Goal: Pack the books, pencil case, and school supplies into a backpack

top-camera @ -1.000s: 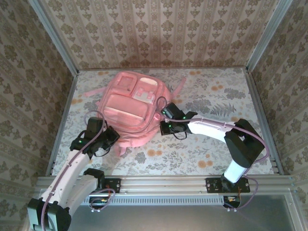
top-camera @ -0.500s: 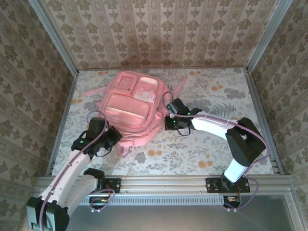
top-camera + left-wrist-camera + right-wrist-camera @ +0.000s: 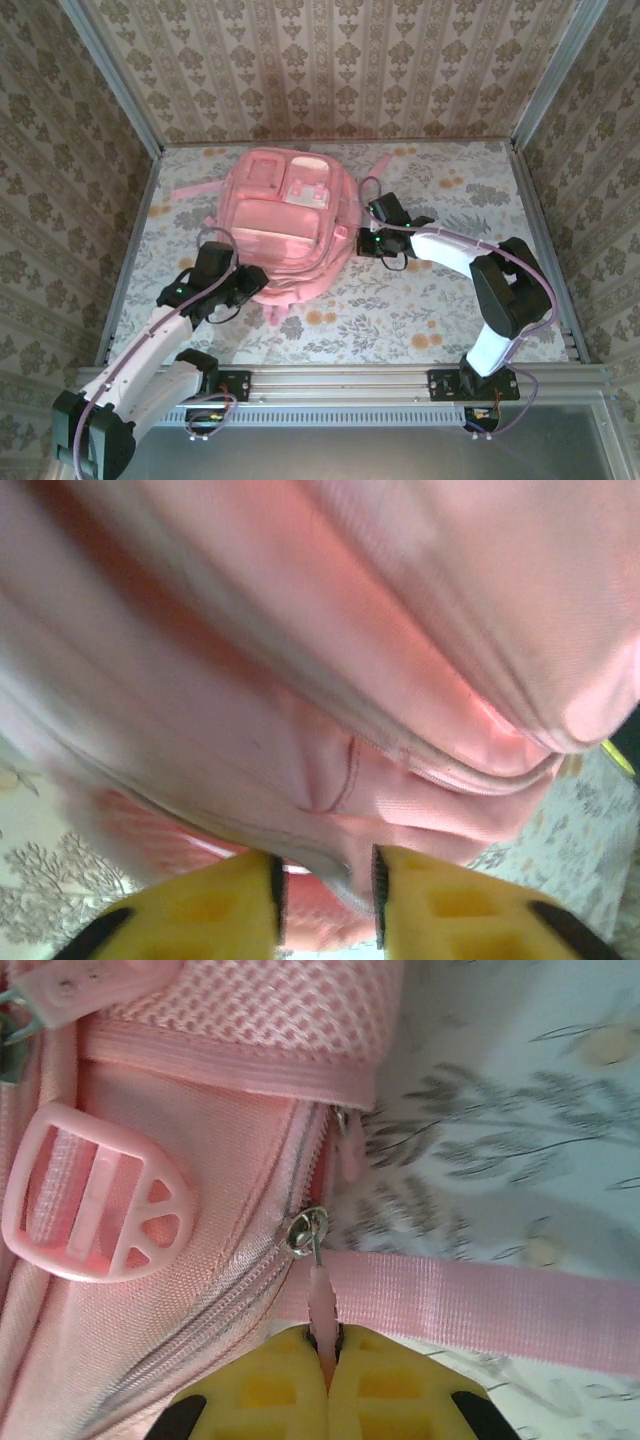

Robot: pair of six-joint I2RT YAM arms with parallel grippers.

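**Fingers at the zipper: one pair pinched tight, the other parted**

The right gripper's point(image 3: 328, 1345) yellow fingers point(image 3: 255, 1390) are pressed together on the thin pink zipper pull point(image 3: 320, 1305). The pull runs up from them to the metal slider point(image 3: 306, 1228) on the side seam of the backpack point(image 3: 285, 220). The grip is on the pull and not on the cloth, most likely because the tab is the one part that will draw the slider along its track. A pink strap point(image 3: 500, 1305) crosses just behind the pull, and a pink plastic buckle point(image 3: 95, 1205) lies on the bag's side panel to the left.

The left gripper point(image 3: 326, 865) is at the bag's near lower edge, its fingers point(image 3: 200, 905) standing apart. A soft fold of pink fabric hangs into the gap, but the gap is wider than the fold, so nothing looks pinched. That position would suit bracing the bag against the zipper's drag, so the bag does not slide when the tab is pulled.

The backpack lies flat on the floral table point(image 3: 440, 310), front pockets upward, between the two arms. Its fabric swells roundly in the left wrist view, which suggests a filled bag. If so, closing up is probably the step in hand. The main risk is the slim tab slipping out of the pinch, or the unbraced bag dragging along with the pull.
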